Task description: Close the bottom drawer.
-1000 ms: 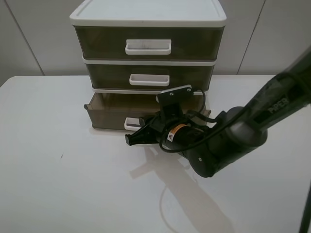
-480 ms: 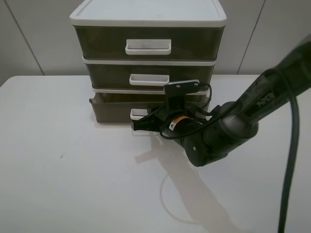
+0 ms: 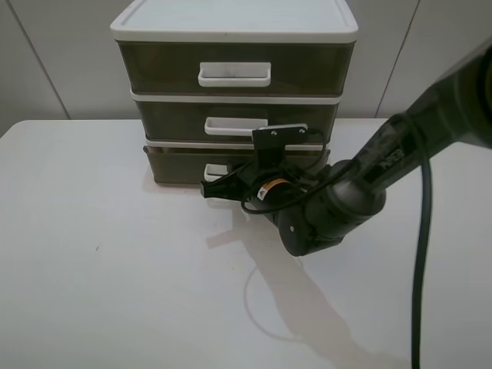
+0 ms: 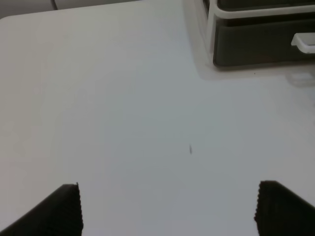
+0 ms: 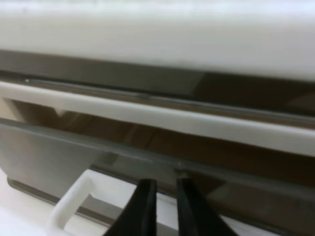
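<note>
The bottom drawer (image 3: 177,164), smoky brown with a white loop handle (image 3: 216,170), sits almost flush under the two drawers above it in the white-framed unit (image 3: 231,27). My right gripper (image 3: 209,189) is shut and empty, its tips against the drawer's front just beside the handle. In the right wrist view the two black fingertips (image 5: 145,196) stand close together on the drawer front (image 5: 59,157), with the handle (image 5: 69,204) beside them. My left gripper (image 4: 167,209) is open and empty over bare table, far from the drawer (image 4: 256,46).
The unit stands at the back of a white table (image 3: 115,292) against a pale wall. The right arm's black body (image 3: 323,207) and its cable (image 3: 421,231) lie across the table's right side. A small dark speck (image 4: 190,149) marks the tabletop.
The right gripper has moved towards the unit, and the bottom drawer has slid back from well out to nearly flush. The left gripper is not seen in the earlier frames.
</note>
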You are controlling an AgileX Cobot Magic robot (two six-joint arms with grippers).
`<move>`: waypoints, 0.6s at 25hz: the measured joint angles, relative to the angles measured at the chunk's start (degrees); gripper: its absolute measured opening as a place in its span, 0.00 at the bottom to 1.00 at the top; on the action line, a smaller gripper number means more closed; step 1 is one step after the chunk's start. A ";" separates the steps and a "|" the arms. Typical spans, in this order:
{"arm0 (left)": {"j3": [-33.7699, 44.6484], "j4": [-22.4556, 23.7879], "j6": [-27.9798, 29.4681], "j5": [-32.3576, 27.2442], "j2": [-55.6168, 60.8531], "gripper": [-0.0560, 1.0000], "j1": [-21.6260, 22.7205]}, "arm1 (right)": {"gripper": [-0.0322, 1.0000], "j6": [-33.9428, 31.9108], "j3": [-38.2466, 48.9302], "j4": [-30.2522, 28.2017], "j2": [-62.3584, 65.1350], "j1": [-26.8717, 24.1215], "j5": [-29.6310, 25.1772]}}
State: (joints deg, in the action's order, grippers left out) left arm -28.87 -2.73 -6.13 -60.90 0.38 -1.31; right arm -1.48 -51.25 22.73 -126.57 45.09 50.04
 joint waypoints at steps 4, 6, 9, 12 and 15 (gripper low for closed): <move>0.00 0.00 0.00 0.00 0.00 0.73 0.00 | 0.05 0.00 0.28 -0.52 1.27 0.00 -2.45; 0.00 0.00 0.00 0.00 0.00 0.73 0.00 | 0.05 -0.19 1.84 -2.67 3.25 0.00 -3.99; 0.00 0.00 0.00 0.00 0.00 0.73 0.00 | 0.05 -2.60 4.97 -7.67 8.56 0.00 -6.93; 0.00 0.00 0.00 0.00 0.00 0.73 0.00 | 0.05 -5.65 8.31 -13.60 14.70 0.00 -12.08; 0.00 0.00 0.00 0.00 0.00 0.73 0.00 | 0.14 -8.12 11.74 -15.40 20.75 -0.20 -18.07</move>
State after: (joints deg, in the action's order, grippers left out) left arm -28.87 -2.73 -6.13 -60.90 0.38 -1.31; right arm -9.60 -39.51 7.33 -105.83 44.89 31.97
